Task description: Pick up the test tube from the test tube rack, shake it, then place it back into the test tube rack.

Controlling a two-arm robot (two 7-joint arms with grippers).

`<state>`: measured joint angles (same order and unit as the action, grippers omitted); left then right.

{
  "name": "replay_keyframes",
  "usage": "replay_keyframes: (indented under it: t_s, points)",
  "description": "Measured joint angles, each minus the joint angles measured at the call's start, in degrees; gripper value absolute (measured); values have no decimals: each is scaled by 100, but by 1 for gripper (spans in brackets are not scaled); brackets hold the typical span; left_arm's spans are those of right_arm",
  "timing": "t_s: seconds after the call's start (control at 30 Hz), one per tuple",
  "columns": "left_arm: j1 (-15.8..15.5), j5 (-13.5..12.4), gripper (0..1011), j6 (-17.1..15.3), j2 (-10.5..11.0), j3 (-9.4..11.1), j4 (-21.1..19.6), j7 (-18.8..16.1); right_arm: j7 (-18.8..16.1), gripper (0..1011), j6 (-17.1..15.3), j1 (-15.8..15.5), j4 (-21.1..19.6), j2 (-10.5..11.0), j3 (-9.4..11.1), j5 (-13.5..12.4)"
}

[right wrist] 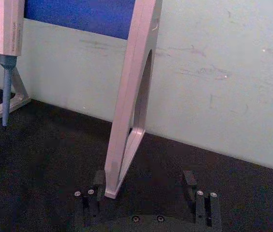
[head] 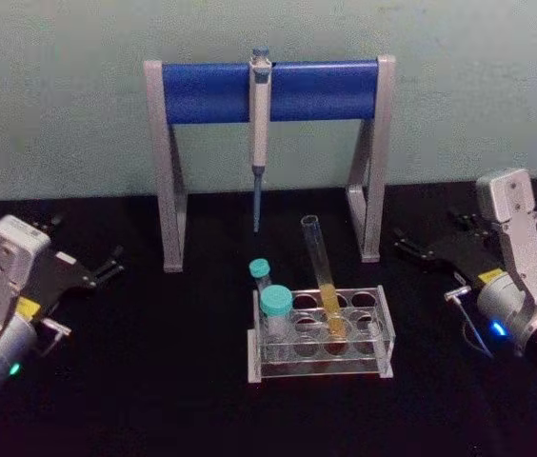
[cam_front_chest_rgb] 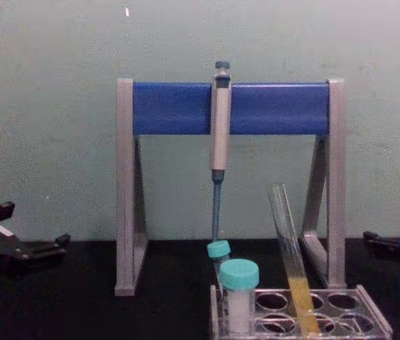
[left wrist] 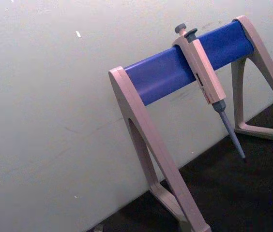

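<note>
The test tube [head: 323,276] stands tilted in a hole of the test tube rack [head: 383,324] on the surface [head: 154,400], untouched. Grasp the bare glass above the liquid, clear of the teal-capped vials [head: 274,309], and lift along the tube's lean. The right pincer [head: 411,248] rests open, well right of the rack; the left pincer [head: 107,267] rests well left, also open.
</note>
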<state>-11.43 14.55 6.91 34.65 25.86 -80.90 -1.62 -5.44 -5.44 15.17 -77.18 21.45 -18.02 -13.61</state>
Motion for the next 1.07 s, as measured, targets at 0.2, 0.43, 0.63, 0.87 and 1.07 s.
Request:
replay_keyframes:
  t_s: [0.2,0.43,0.63,0.87,1.07]
  points:
    - [0,0,1001,0,0,0,0,0,0,1000,0,0,0,0,0,-1]
    - [0,0,1001,0,0,0,0,0,0,1000,0,0,1,0,0,-1]
    - [0,0,1001,0,0,0,0,0,0,1000,0,0,1,0,0,-1]
    - [0,0,1001,0,0,0,0,0,0,1000,0,0,1,0,0,-1]
    - [0,0,1001,0,0,0,0,0,0,1000,0,0,1,0,0,-1]
